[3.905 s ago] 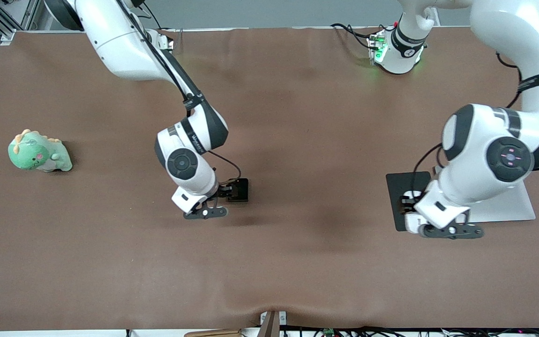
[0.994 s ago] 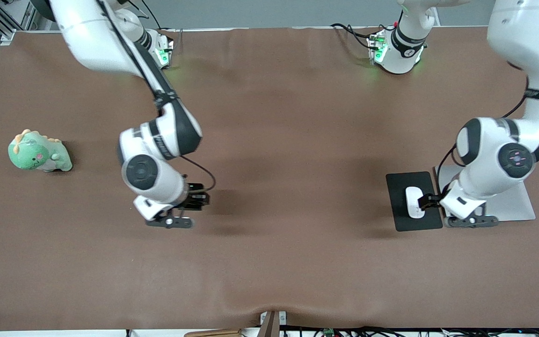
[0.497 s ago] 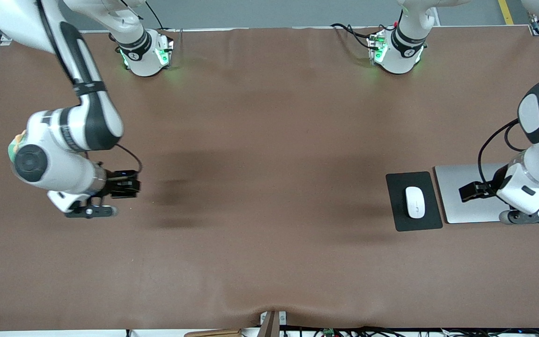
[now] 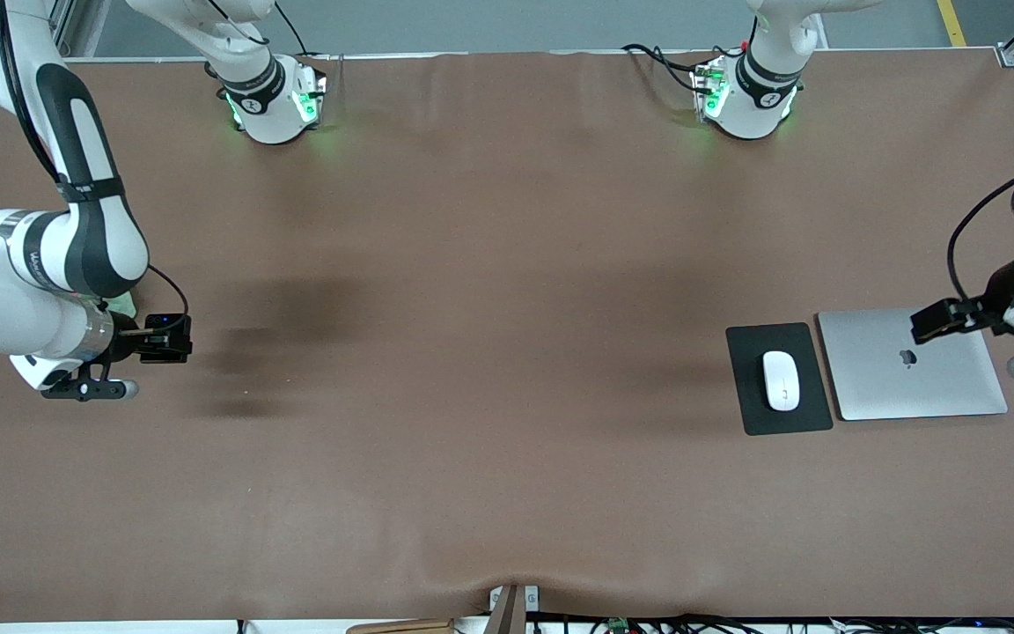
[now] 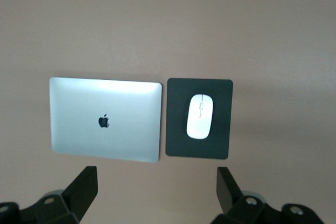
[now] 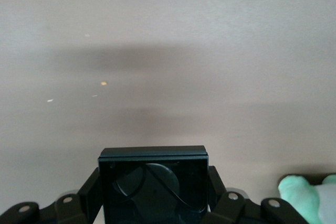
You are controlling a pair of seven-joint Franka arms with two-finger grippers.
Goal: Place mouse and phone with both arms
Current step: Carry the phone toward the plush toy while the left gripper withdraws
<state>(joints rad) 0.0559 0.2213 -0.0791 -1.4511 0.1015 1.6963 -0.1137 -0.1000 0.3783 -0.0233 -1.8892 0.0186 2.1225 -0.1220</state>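
phone (image 6: 153, 187) clamped between right jaws | mouse (image 4: 781, 379) on pad (image 4: 749, 414)

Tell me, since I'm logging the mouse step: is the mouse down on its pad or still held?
Down. The mouse lies flat on the mouse pad, and the open left gripper is up over the laptop.

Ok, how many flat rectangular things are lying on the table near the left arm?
2. The dark mouse pad, with the mouse on it, and beside it the closed silver laptop, toward the left arm's end of the table, with the open left gripper above it.
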